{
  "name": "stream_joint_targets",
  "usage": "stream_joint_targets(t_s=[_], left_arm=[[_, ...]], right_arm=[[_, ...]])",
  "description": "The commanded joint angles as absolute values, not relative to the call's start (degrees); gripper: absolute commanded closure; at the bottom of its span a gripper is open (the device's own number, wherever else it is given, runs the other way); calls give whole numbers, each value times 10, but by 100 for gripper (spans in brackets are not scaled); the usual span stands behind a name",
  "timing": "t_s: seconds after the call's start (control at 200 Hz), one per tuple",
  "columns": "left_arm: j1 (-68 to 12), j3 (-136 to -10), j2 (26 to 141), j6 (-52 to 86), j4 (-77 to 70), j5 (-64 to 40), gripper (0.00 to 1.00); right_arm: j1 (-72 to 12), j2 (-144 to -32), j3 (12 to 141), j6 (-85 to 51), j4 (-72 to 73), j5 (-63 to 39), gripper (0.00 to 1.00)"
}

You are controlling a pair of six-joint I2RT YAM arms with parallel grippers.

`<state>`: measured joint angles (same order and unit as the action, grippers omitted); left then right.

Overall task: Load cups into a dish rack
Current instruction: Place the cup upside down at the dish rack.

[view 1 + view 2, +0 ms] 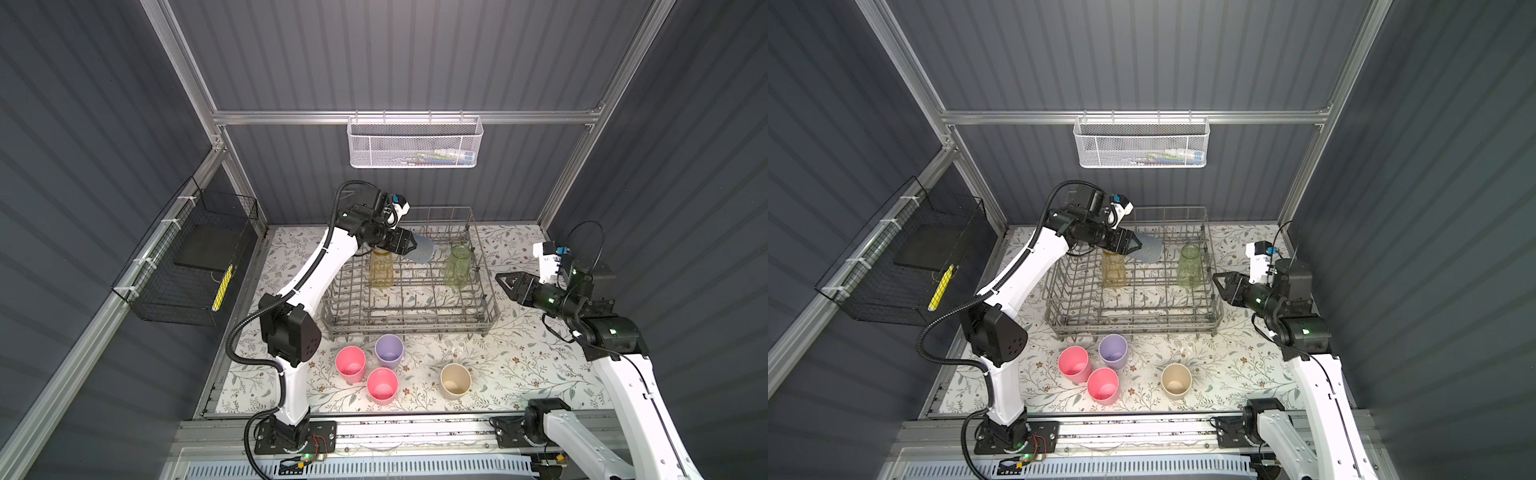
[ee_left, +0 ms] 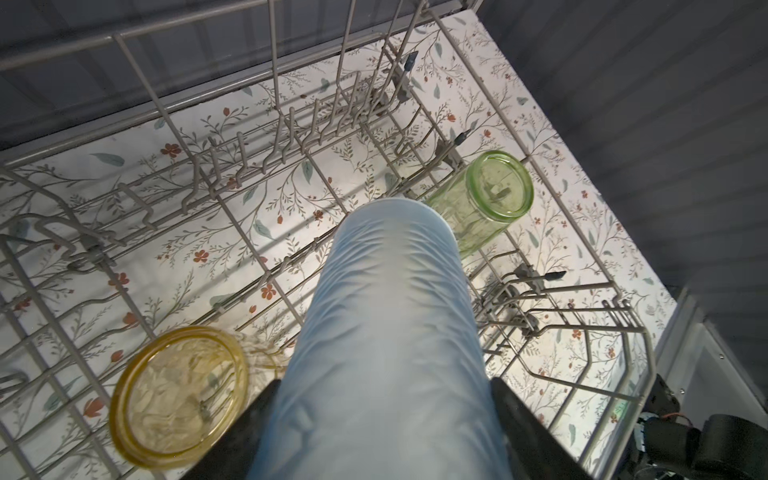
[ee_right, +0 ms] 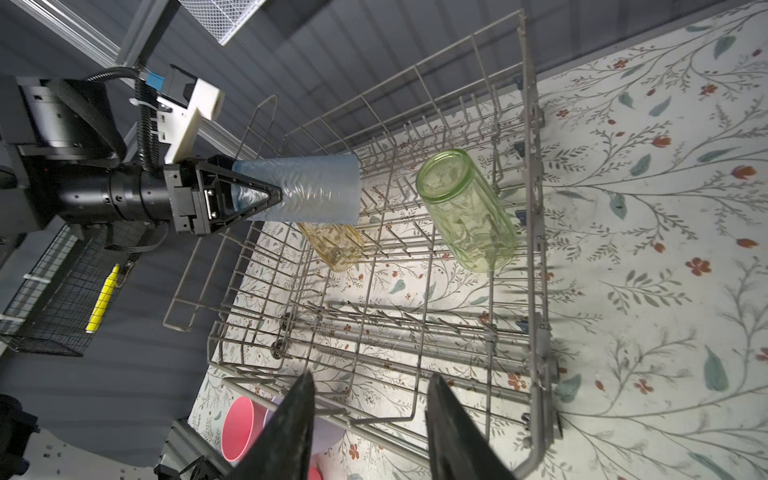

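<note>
Rack (image 1: 409,322) at centre, cups in, over and before it.
In the rack, the left cup (image 1: 382,272) stands at 10 o'clock, the right cup (image 1: 457,268) at 2. The held cup (image 1: 424,251) lies sideways in the left gripper (image 1: 414,246) above the rack, between them, nearer the left cup. On the table (image 1: 519,365), a trio (image 1: 376,370) sits at the rack's 7 o'clock, a lone cup (image 1: 456,381) at 5; the right gripper (image 1: 502,282) hangs at its 3.

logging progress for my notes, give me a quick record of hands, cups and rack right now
left hand: shut on blue cup, over rack
right hand: open, empty, beside rack
in rack: amber cup, green cup
on table: pink cups, lilac cup, beige cup
left to load: five, counting the blue cup
</note>
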<state>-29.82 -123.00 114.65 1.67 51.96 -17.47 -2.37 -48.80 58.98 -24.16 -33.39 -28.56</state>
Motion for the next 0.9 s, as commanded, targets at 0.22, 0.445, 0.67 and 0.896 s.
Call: stream_joint_targets(t_s=[0.22,0.445,0.67,0.896], left_arm=[[-339,-1360,1205,-29,660,-81,59],[-360,-1362,1204,-39,690,-47,59],[-363,-1363,1212,-40,694,-33,59],[-367,-1394,1244,-42,697,-33,59]], right_arm=[[-13,-484,583,-224,-351,-278,54],[-6,-484,571,-221,-349,-287,54],[2,-483,559,-223,-341,-299,54],[7,-483,550,-223,-337,-306,54]])
